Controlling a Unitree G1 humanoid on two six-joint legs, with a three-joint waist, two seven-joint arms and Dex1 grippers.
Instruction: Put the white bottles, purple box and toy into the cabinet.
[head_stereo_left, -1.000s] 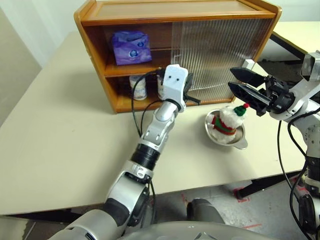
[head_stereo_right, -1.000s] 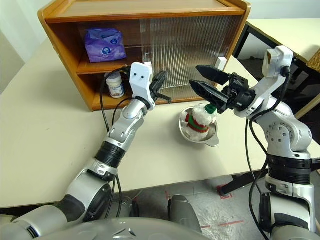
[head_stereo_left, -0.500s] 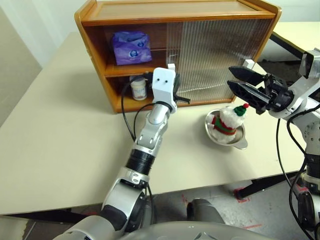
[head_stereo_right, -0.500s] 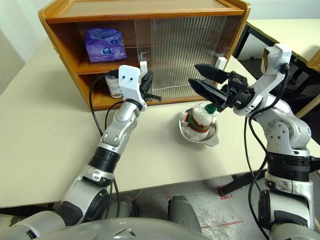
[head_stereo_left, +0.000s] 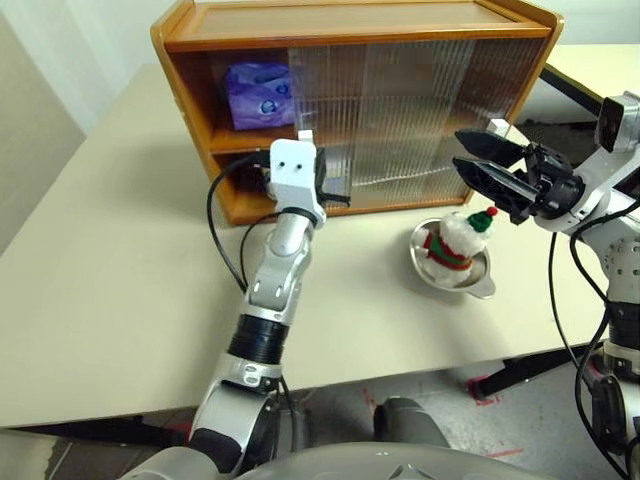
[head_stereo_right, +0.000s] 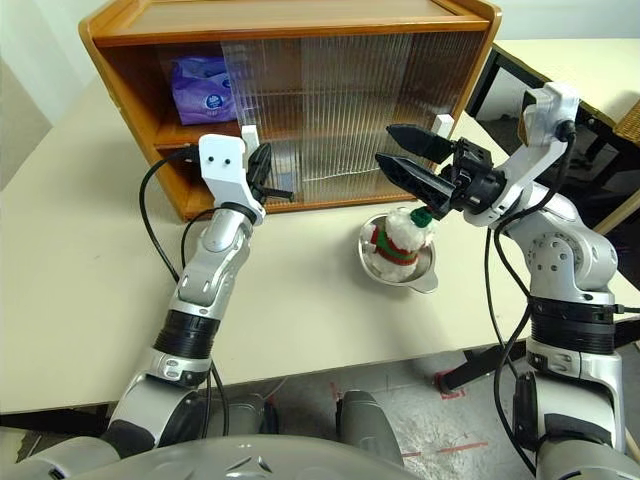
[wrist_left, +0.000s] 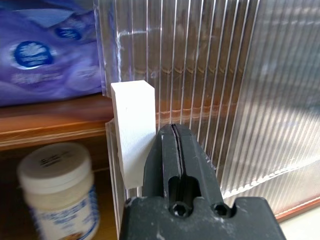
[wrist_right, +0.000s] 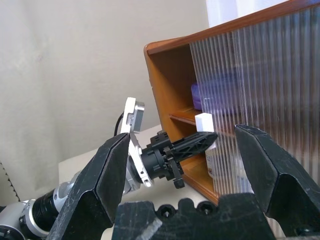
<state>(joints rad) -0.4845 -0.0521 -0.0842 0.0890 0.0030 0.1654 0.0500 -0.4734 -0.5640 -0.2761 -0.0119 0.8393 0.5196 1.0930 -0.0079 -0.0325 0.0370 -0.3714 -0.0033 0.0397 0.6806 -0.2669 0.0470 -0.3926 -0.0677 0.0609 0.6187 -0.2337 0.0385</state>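
**Left hand on door handle; toy in its bowl**

Left hand (head_stereo_right: 262, 175): fingers pressed together, empty, tip against the side of the white handle (wrist_left: 131, 131) of a ribbed sliding door (head_stereo_right: 262, 115). Judged step: sliding that door across the open left side of the cabinet (head_stereo_right: 120, 35). Whether the tip actually bears on the handle or only sits beside it, I cannot tell.

Right hand (head_stereo_right: 412, 162): fingers spread wide, nothing between them, hovering just above and behind the toy (head_stereo_right: 398, 238). Toy sits upright in a metal bowl (head_stereo_right: 425, 275) on the worktop (head_stereo_right: 80, 290), outside the cabinet.

Purple box (head_stereo_right: 200, 88) on the upper shelf. One white bottle (wrist_left: 59, 185) on the lower level, just beside the handle.

Next move, as I judge it: the left hand slides the door shut over the open left side; right hand stays open above the toy, which remains in the bowl.

Hard to make out: the second white bottle cannot be picked out behind the door and left arm. Purple box is partly screened by ribbed plastic.
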